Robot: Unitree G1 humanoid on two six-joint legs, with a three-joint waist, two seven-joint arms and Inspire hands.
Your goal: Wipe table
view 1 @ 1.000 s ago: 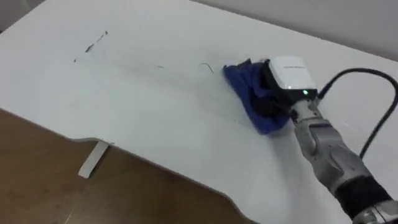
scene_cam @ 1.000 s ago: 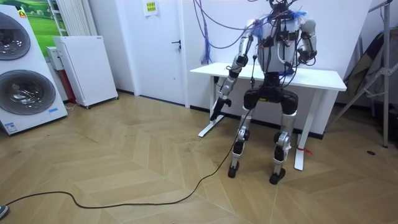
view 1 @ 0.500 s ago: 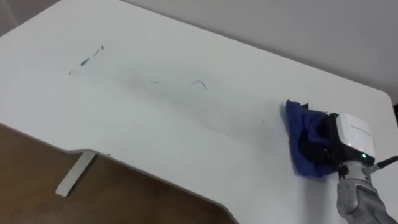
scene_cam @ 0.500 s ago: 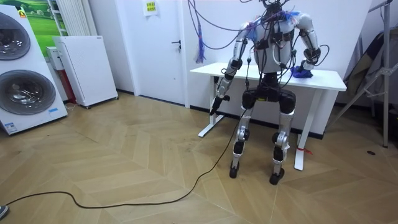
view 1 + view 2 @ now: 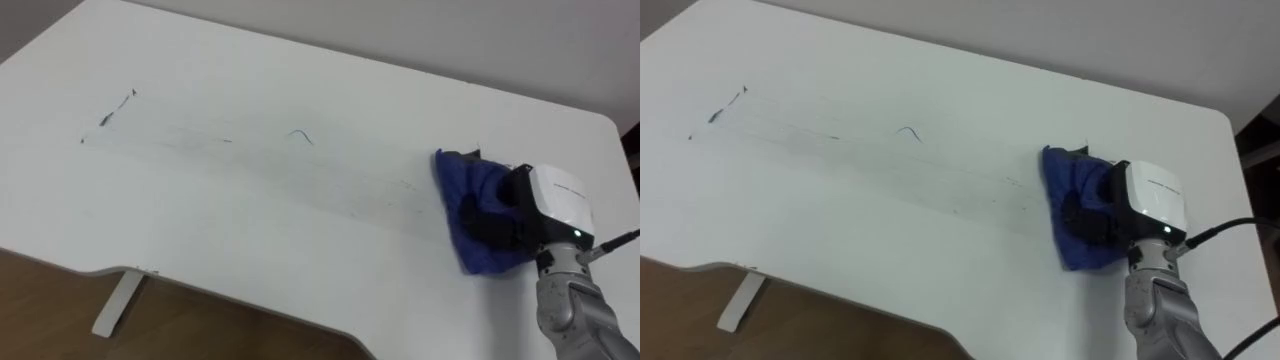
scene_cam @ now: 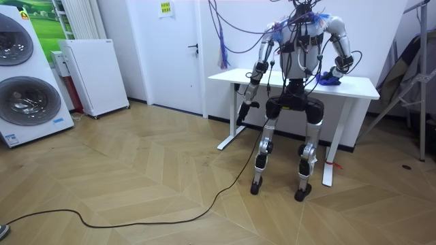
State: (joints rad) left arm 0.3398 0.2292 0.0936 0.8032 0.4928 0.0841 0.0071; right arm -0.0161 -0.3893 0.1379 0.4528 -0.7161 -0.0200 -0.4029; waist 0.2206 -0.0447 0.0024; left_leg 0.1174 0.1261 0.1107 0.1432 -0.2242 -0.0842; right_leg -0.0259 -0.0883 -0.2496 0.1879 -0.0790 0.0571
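fingers [image 5: 483, 222] dark and curled down into the folds of a crumpled blue cloth [image 5: 458, 178], gripping it against the top of a white rectangular table [image 5: 300, 230]. belong to the right hand [image 5: 556, 200], white-backed, coming in from the near right. cloth at the right end of the table, closer to the far edge than the near one, touching the surface, bunched under and around the hand.

left of the cloth, a band of faint thin streaks [image 5: 250, 150] running across the tabletop toward the left. within it, a small curved dark mark [image 5: 300, 135] about midway, and a short dark scribble [image 5: 108, 112] at the far left, well apart from the cloth.

below the near edge, a white table leg [image 5: 110, 305] over brown wooden floor [image 5: 40, 300].

in the room view, standing upright at the table's near side, back to the camera, right arm raised over the top. left hand [image 6: 248, 107] hanging low beside the table's edge on the room view's left, grip not readable there.
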